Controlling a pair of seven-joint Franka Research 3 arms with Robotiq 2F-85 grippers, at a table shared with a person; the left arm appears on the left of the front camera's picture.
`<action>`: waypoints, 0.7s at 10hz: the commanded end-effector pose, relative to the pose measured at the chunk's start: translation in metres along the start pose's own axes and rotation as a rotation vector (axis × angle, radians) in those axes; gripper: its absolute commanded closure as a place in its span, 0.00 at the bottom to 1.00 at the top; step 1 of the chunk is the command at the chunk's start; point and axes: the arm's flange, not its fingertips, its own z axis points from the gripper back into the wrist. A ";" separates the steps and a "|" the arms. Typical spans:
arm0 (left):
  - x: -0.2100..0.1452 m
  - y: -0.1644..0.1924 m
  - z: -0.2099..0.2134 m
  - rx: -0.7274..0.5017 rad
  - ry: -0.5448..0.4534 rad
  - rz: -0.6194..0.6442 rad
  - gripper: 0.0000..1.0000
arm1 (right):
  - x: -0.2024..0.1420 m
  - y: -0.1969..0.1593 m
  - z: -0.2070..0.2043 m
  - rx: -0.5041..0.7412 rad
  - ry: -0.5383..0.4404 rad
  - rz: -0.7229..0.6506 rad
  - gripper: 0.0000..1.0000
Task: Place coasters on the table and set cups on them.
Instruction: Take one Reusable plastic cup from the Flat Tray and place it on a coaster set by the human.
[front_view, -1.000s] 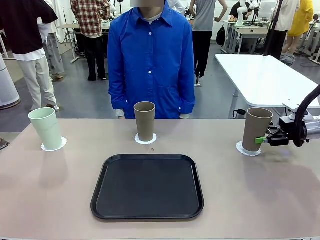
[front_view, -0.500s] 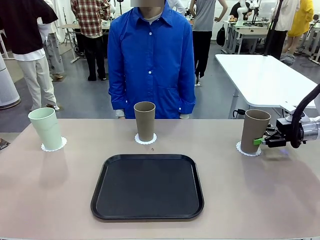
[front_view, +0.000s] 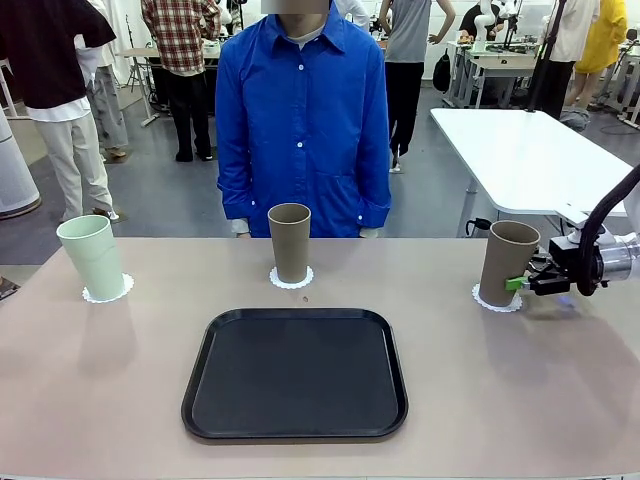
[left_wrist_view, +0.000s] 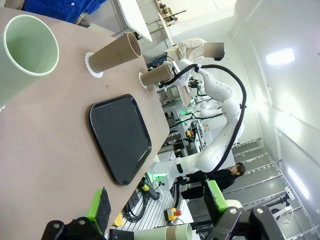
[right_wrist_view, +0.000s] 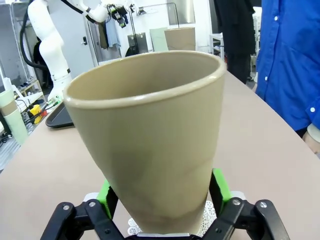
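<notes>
Cups stand on all three coasters as we finish the last placement.
Our right gripper (front_view: 519, 283) brackets the tan cup (front_view: 505, 262) on its coaster (front_view: 484, 298), grip uncertain; the left gripper (left_wrist_view: 156, 204) gapes empty. Next, we judge: back away without tipping it.

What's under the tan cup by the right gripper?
A white doily coaster lies under the tan cup, its lacy edge showing around the base. Its centre is covered by the cup, so full contact can't be confirmed.
</notes>
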 end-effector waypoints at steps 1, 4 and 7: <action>-0.002 -0.003 -0.001 -0.011 -0.009 -0.013 0.00 | 0.002 -0.006 0.004 0.015 -0.015 -0.016 0.00; -0.002 -0.003 -0.001 -0.011 -0.009 -0.013 0.00 | 0.001 -0.005 0.006 0.025 -0.003 -0.016 0.00; -0.002 -0.003 -0.001 -0.011 -0.009 -0.013 0.00 | -0.001 -0.006 0.011 0.044 0.002 -0.023 0.00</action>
